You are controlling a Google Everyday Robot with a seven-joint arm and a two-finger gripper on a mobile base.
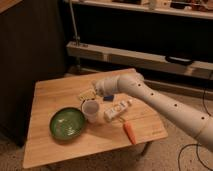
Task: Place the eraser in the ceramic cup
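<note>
The gripper (86,94), pale striped tip showing, hovers just far of the ceramic cup (90,110). Whether the gripper clasps the eraser cannot be told. A green bowl (67,123) stands left of the cup, a white pack (117,110) right.

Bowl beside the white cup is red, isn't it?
No, the bowl is green; the camera view shows it beside the white cup. The gripper hovers just behind the cup, above the wooden table.
</note>
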